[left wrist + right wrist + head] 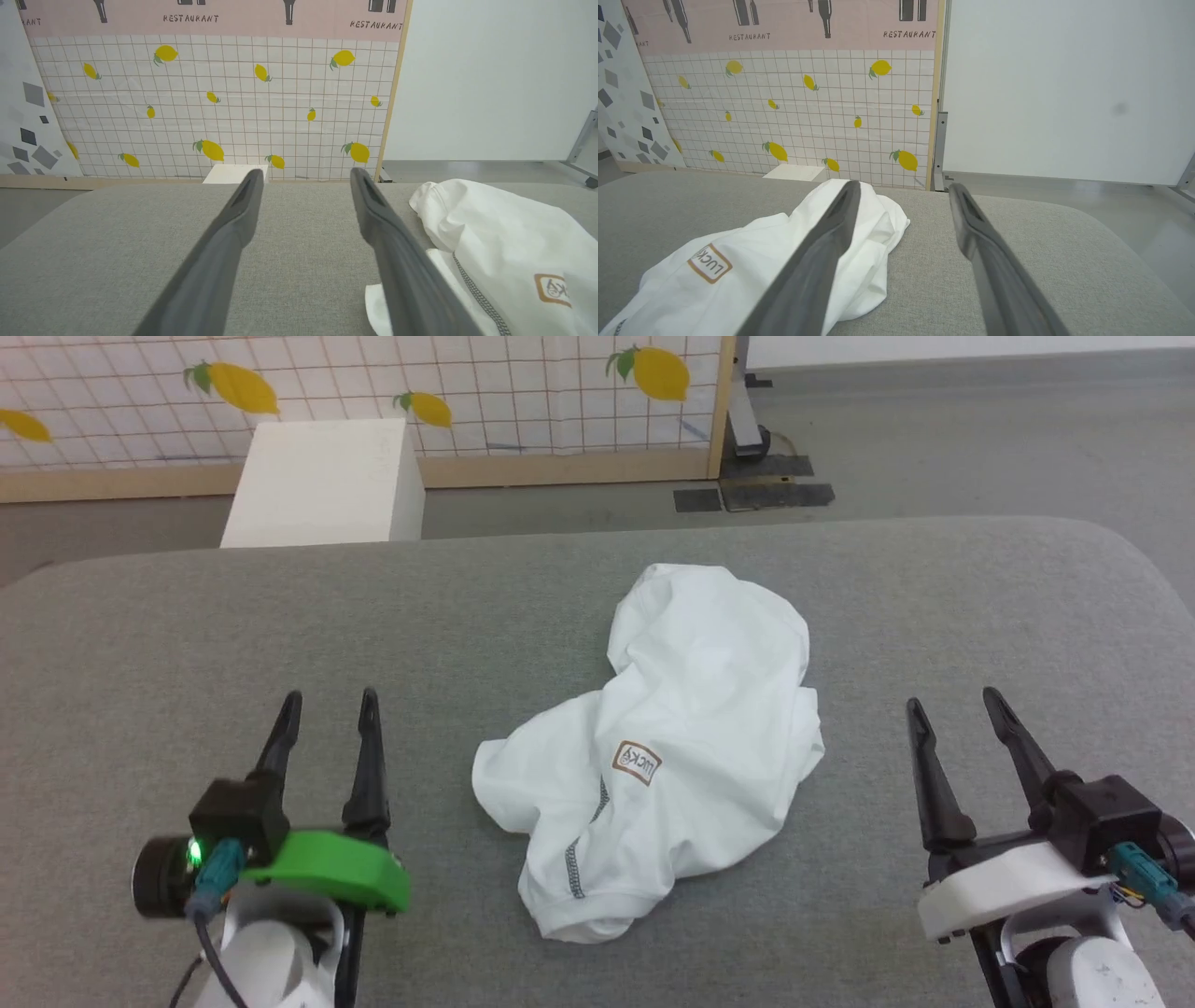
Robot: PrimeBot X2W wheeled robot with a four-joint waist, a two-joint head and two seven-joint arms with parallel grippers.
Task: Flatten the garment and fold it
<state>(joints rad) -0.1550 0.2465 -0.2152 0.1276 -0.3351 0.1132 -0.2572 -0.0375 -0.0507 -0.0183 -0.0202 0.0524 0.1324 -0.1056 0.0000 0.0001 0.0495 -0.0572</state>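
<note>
The white T-shirt (667, 747) lies crumpled in a heap at the middle of the grey padded table (140, 644), its tan "LUCKY" patch (637, 763) facing up and dark stitched seams showing near its front. My left gripper (330, 702) hovers open to the left of the heap, clear of the cloth. In the left wrist view the shirt (504, 247) sits just right of my open left gripper (304, 175). My right gripper (952, 702) is open to the right of the shirt, nothing between its fingers. The right wrist view has the shirt (752, 270) at lower left of that gripper (902, 186).
A white rigid box (322, 481) stands on the floor beyond the table's far left edge. Behind it runs a lemon-patterned grid panel (373, 392) with a wooden frame. Grey floor (980, 439) lies past the far edge, with dark pads (752, 495) by the panel's post.
</note>
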